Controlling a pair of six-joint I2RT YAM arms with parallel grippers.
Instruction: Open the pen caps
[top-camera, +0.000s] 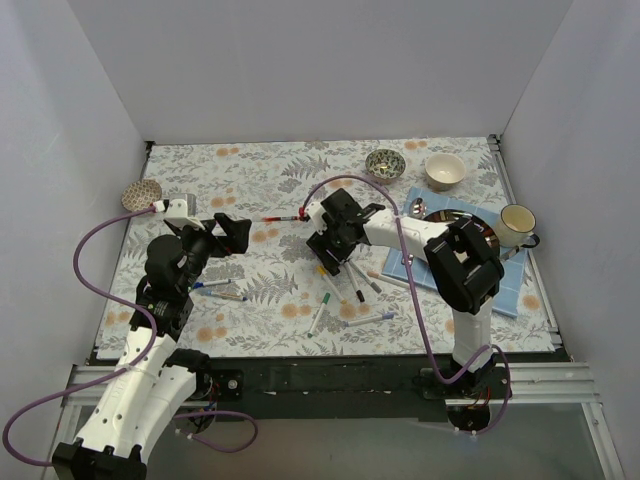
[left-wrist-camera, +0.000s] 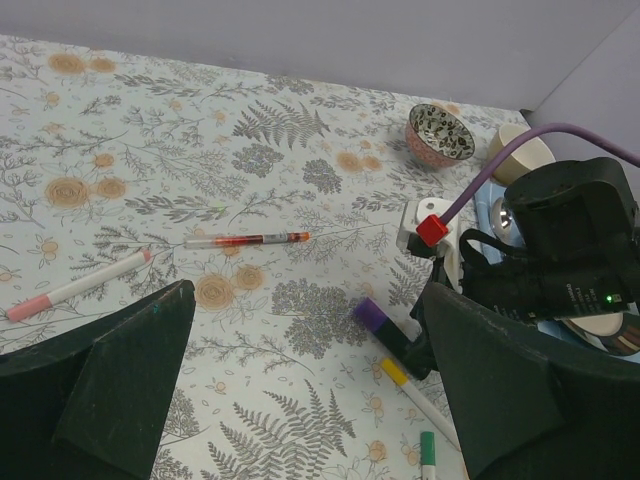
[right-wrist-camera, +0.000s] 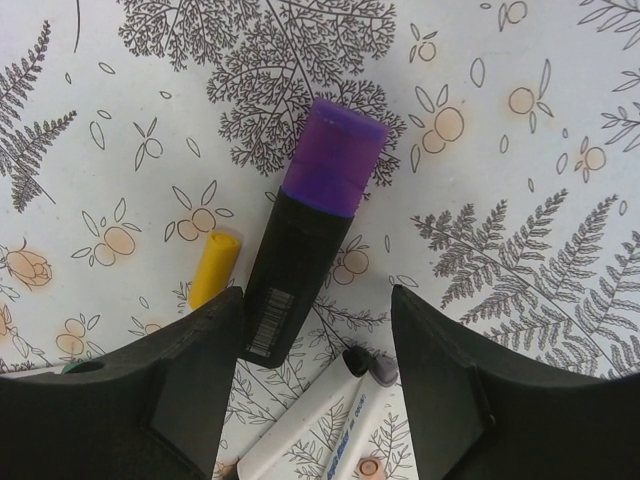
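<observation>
My right gripper (top-camera: 330, 256) is open, low over a cluster of pens. In the right wrist view its fingers (right-wrist-camera: 317, 300) straddle a thick black marker (right-wrist-camera: 292, 275) with a purple cap (right-wrist-camera: 333, 157). A yellow cap (right-wrist-camera: 213, 268) lies just left of it, and two white pens with a black end (right-wrist-camera: 355, 362) and a grey end (right-wrist-camera: 381, 372) lie below. My left gripper (top-camera: 228, 235) is open and empty (left-wrist-camera: 308, 295) above the cloth. It sees the purple cap (left-wrist-camera: 368, 313), yellow cap (left-wrist-camera: 393, 371), green cap (left-wrist-camera: 427, 445), a red-ink pen (left-wrist-camera: 247, 240) and a pink-capped pen (left-wrist-camera: 75, 290).
More pens lie near the left arm (top-camera: 218, 291) and in front of the right gripper (top-camera: 350, 295). A patterned bowl (top-camera: 384, 162), a cream bowl (top-camera: 445, 170), a mug (top-camera: 517, 222) and a plate on a blue mat (top-camera: 508, 285) stand at the right. A small dish (top-camera: 141, 195) sits at the far left.
</observation>
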